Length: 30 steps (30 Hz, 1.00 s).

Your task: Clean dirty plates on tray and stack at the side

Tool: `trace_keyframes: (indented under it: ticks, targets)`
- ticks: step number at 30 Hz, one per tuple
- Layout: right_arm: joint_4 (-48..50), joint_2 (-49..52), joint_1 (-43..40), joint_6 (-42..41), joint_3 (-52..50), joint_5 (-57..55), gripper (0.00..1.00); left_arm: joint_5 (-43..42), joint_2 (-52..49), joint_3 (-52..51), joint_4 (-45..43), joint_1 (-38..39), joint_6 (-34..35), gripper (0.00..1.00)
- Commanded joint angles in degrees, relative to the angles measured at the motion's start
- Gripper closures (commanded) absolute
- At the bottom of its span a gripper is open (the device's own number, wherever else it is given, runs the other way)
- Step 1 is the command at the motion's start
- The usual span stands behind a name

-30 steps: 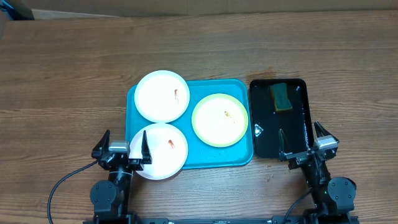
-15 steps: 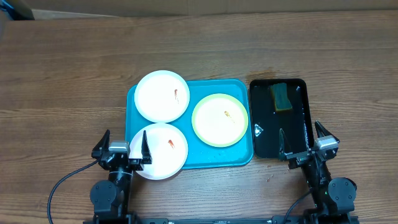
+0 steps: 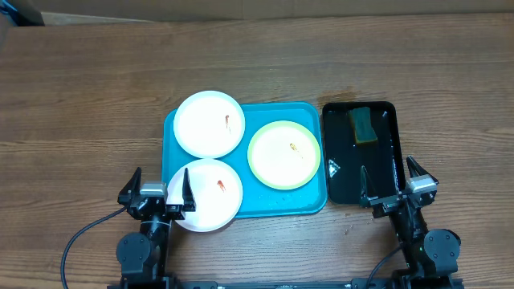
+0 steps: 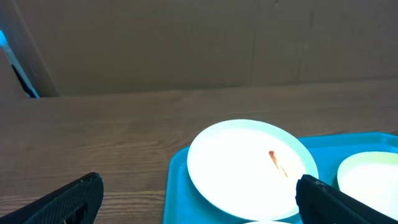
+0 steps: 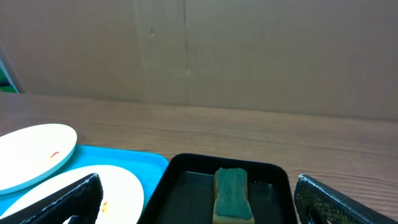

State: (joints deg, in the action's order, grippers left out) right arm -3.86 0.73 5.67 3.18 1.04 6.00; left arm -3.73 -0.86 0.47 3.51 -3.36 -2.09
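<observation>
Turquoise tray (image 3: pixel 281 202) and dirty plates (image 3: pixel 209 124) sit unmoved near the table's (image 3: pixel 80 96) front edge, left gripper (image 3: pixel 161 181) and right gripper (image 3: pixel 388 172) spread empty: cleaning hasn't begun.

The turquoise tray (image 3: pixel 277 202) lies flat and holds three smeared plates: a far white plate (image 3: pixel 209 124) overhanging its far left corner, a near white plate (image 3: pixel 205 195) overhanging its near left corner, and a yellow-green-rimmed plate (image 3: pixel 284 154) fully inside at right.
</observation>
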Motion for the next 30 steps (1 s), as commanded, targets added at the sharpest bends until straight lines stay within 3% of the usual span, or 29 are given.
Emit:
trace_keyframes:
  ticks: [1,7,12,16,22,26,30]
  targets:
    - [0.81,-0.55,0.15,-0.15,-0.55,0.04,0.0,1.14,-0.15,-0.2,-0.46,0.37,1.16,0.0]
    - [-2.27,-0.33,0.15,-8.74,3.41,0.09,0.0,-4.87,-0.24,1.73,1.14,0.37,11.21,0.0]
    - [-12.02,5.31,0.15,-13.7,19.32,0.74,0.0,-11.13,-7.65,16.96,11.98,0.37,11.45,0.0]
    - [-23.47,16.44,0.15,-13.68,35.69,0.74,0.0,-18.32,-24.2,37.0,26.58,0.37,3.87,0.0]
    - [-49.64,40.89,0.15,-13.66,64.39,3.82,0.0,-25.55,-55.41,73.46,60.76,0.39,-2.03,0.0]
    - [-65.42,57.81,0.15,-13.7,80.46,4.42,0.0,-26.45,-70.84,89.83,71.65,0.39,0.39,0.0]
    - [-71.87,69.2,0.15,-13.66,87.49,7.3,0.0,-29.88,-80.35,95.62,75.43,0.39,-0.04,0.0]
